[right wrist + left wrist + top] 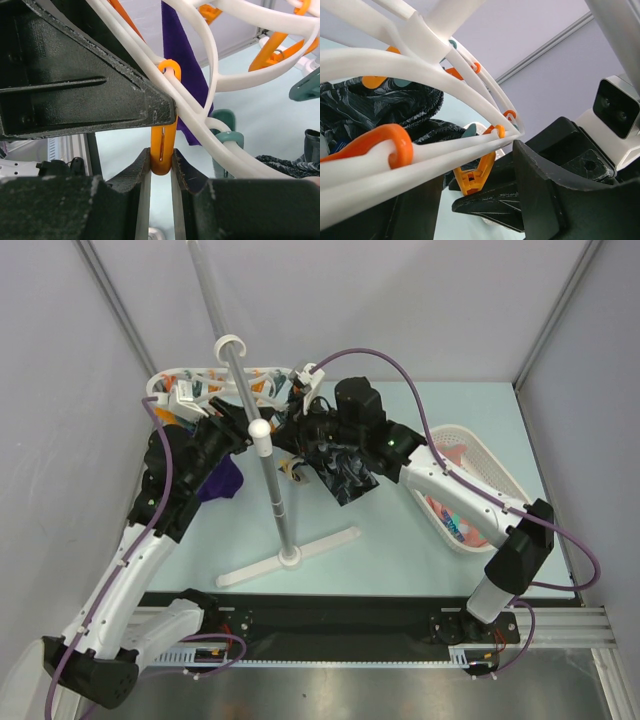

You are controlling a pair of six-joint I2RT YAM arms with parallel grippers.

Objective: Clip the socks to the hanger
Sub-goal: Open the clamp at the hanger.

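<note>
The white ring hanger with orange and teal clips hangs at the back left by the pole. My left gripper is part open by the hanger's white rails, not gripping them yet. My right gripper is shut on the tail of an orange clip, which also shows in the left wrist view. A purple sock hangs from the hanger. The black-grey sock hangs beside my right gripper; what holds it is hidden. A salmon-pink spotted sock lies in the basket.
The grey pole stand with its white cross base stands between the arms, close to both grippers. A white mesh basket sits at the right. The enclosure walls are close behind the hanger.
</note>
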